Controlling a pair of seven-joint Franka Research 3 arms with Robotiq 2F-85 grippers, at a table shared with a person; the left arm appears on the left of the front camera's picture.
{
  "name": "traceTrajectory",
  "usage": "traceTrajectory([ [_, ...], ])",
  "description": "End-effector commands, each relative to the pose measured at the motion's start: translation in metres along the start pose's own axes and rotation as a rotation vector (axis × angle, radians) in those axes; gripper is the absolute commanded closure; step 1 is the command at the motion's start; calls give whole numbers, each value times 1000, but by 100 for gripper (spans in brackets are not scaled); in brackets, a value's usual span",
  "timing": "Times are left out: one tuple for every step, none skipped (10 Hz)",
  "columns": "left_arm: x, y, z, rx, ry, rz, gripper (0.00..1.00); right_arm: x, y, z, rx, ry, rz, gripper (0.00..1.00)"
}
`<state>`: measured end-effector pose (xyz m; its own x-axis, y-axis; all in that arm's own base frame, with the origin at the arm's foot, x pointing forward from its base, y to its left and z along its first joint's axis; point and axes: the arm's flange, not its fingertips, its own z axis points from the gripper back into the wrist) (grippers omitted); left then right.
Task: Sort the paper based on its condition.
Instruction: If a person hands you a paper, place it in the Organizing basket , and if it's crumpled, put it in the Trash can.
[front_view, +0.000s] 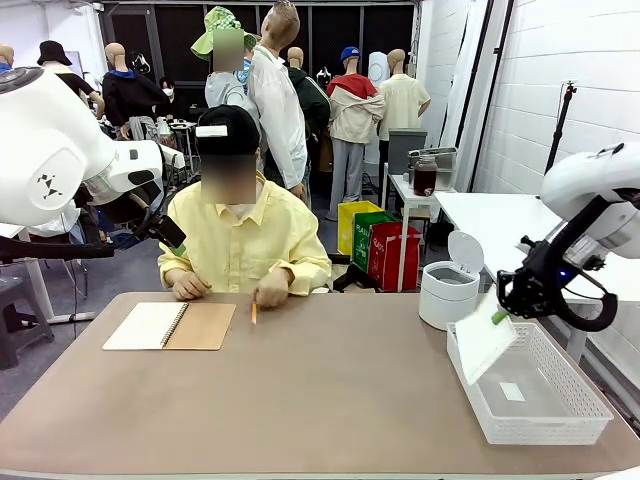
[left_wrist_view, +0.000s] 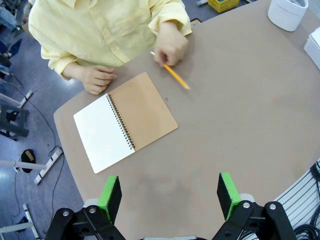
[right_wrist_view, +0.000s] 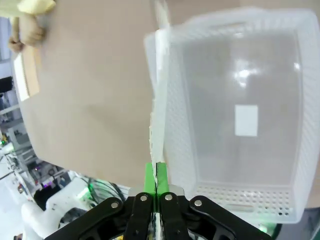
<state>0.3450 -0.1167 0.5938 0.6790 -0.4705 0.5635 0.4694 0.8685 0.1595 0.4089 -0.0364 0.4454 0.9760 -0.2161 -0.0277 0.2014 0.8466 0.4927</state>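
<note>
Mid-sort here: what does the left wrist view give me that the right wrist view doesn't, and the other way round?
Left wrist view: the left gripper open above the table, the pencil at a person's hand, the round white bin.
Right wrist view: the right gripper shut on a sheet of paper, edge-on along the white basket wall, and a pale patch on the basket floor.
Both: the table, the open notebook, a hand of the person.

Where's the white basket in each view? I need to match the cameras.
Front: basket at the lower right of the table.
Left wrist: its corner at the right edge, below the round bin.
Right wrist: it takes up the right half, beside the held sheet.
Shared landmark: the open notebook.
</note>
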Motion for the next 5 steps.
traceTrajectory([
  [0, 0, 1, -4, 6, 1, 0, 0, -18, -4, -66, 54, 12, 100],
  [0, 0, 1, -4, 6, 1, 0, 1, -30, -6, -90, 58, 0, 100],
  [0, 0, 1, -4, 6, 1, 0, 2, -39, -12, -117, 77, -7, 100],
  [0, 0, 1, -4, 6, 1, 0, 4, -49, -18, -176, 94, 0, 100],
  [0, 0, 1, -4, 6, 1, 0, 9, -58, -21, -216, 81, 34, 100],
])
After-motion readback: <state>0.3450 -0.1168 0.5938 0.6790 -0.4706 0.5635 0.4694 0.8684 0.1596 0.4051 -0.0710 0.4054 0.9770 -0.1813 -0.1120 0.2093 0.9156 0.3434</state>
